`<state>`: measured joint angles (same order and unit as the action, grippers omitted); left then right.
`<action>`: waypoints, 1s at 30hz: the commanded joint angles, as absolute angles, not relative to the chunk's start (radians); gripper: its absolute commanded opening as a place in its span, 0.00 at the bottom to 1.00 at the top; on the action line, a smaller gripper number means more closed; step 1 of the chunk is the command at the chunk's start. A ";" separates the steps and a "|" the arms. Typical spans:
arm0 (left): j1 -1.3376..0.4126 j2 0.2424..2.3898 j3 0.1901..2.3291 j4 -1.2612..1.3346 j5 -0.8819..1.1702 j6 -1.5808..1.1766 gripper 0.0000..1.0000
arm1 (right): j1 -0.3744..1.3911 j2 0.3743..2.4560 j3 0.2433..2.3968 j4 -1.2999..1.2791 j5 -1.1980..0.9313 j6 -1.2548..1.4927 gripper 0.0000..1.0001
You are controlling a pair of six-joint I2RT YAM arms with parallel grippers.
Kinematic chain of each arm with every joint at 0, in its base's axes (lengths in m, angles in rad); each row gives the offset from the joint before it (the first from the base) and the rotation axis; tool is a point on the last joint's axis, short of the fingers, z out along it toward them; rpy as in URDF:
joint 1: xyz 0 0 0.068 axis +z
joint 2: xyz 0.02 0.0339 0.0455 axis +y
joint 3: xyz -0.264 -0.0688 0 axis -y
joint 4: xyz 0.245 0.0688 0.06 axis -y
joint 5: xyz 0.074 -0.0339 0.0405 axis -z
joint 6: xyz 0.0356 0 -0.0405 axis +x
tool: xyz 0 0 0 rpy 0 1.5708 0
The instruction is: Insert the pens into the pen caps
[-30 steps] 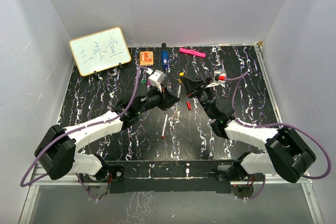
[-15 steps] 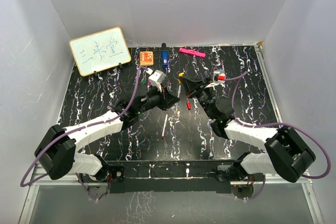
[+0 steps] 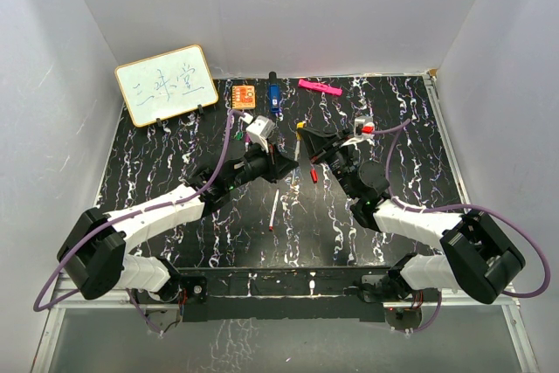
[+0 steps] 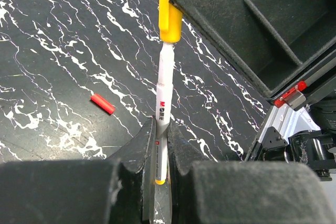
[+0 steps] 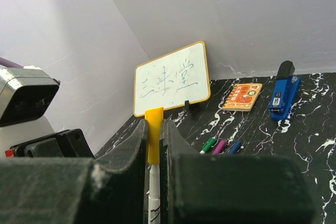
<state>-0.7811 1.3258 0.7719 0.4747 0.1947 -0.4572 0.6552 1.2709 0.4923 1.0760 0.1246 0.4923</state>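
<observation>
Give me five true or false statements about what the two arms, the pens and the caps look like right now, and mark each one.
1. The left gripper is shut on a white pen. True.
2. The right gripper holds a red cap. False: it is shut on the yellow cap; the red cap lies on the table.
3. The held pen's tip meets the yellow cap. True.
4. The whiteboard lies flat on the table. False: it stands propped up at the back left.
5. A loose pen lies on the table between the arms. True.
</observation>
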 commanded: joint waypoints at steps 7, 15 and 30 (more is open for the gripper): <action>-0.785 1.280 0.809 0.533 0.179 -0.452 0.00 | 0.658 1.269 0.478 1.103 0.079 0.495 0.00; -0.785 1.251 0.819 0.587 0.092 -0.519 0.00 | 0.657 1.282 0.481 1.039 0.011 0.494 0.00; -0.783 1.196 0.839 0.667 0.006 -0.513 0.00 | 0.658 1.307 0.500 0.931 -0.053 0.495 0.00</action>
